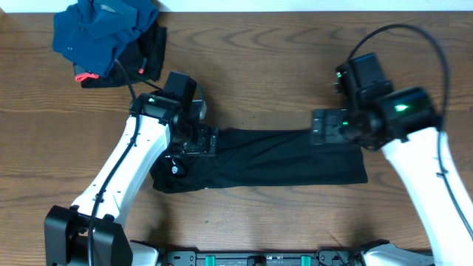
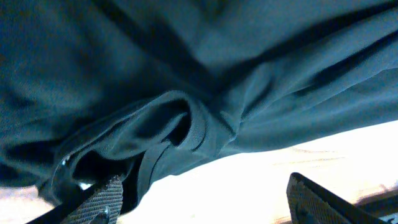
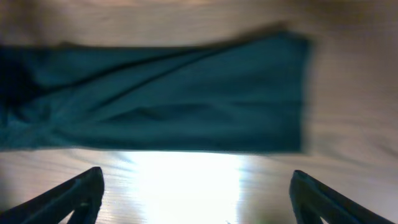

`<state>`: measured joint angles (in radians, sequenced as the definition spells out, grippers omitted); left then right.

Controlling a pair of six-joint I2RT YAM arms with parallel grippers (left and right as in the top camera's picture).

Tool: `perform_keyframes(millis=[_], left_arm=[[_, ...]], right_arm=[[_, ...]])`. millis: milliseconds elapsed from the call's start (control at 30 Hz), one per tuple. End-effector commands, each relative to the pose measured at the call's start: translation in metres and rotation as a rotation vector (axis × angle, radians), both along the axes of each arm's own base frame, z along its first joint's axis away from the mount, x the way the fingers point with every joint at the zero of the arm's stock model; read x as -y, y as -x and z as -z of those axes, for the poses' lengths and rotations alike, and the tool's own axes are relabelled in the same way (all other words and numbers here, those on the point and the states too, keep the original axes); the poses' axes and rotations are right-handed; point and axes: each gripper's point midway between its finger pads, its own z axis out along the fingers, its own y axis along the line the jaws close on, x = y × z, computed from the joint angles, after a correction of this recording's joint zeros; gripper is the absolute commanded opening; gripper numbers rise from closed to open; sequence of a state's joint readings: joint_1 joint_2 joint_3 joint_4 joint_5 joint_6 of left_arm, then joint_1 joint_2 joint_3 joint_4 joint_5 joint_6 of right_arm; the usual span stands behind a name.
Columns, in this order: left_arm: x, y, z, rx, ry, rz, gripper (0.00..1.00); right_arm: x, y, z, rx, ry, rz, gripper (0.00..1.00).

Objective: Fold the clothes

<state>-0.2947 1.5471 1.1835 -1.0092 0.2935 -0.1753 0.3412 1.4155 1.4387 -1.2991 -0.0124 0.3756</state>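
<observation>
A black garment (image 1: 273, 159) lies in a long folded strip across the middle of the wooden table. My left gripper (image 1: 194, 140) hangs over the strip's left end; in the left wrist view its fingers (image 2: 205, 202) are open with bunched dark cloth (image 2: 186, 93) just beyond them and below the left finger. My right gripper (image 1: 329, 125) is over the strip's right end; in the right wrist view its fingers (image 3: 193, 196) are open and empty above bare wood, with the strip (image 3: 161, 99) lying flat ahead.
A pile of blue and black clothes (image 1: 107, 37) with a red tag sits at the back left corner. The wooden table (image 1: 281, 66) shows bare around the strip.
</observation>
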Motion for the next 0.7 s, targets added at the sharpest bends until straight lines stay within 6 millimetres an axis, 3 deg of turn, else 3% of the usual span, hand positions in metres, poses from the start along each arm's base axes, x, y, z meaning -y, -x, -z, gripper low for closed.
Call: perform_keyframes(millis=[0,33,67,267,333,433,667], left_arm=[[0.006,-0.001,0.000,0.013,0.013,0.024,0.85],[0.007,-0.004,0.000,0.026,0.016,0.023,0.84],[0.008,-0.007,0.000,0.035,0.019,0.023,0.84],[0.012,-0.019,0.019,0.019,0.015,0.019,0.77],[0.013,-0.022,0.029,0.003,0.011,0.019,0.76],[0.014,-0.025,0.044,-0.030,0.004,0.019,0.67],[0.012,-0.019,0.066,-0.108,-0.019,0.008,0.59]], right_arm=[[-0.041,0.011,0.037,-0.079,-0.216,-0.135,0.75],[-0.046,0.007,0.047,-0.071,-0.242,-0.142,0.49],[-0.051,0.002,0.057,-0.060,-0.265,-0.150,0.33],[-0.082,-0.011,0.085,-0.052,-0.443,-0.233,0.05],[-0.086,-0.013,0.091,-0.065,-0.462,-0.238,0.01],[-0.094,-0.017,0.107,-0.096,-0.477,-0.251,0.01],[-0.102,-0.022,0.143,-0.184,-0.498,-0.229,0.01]])
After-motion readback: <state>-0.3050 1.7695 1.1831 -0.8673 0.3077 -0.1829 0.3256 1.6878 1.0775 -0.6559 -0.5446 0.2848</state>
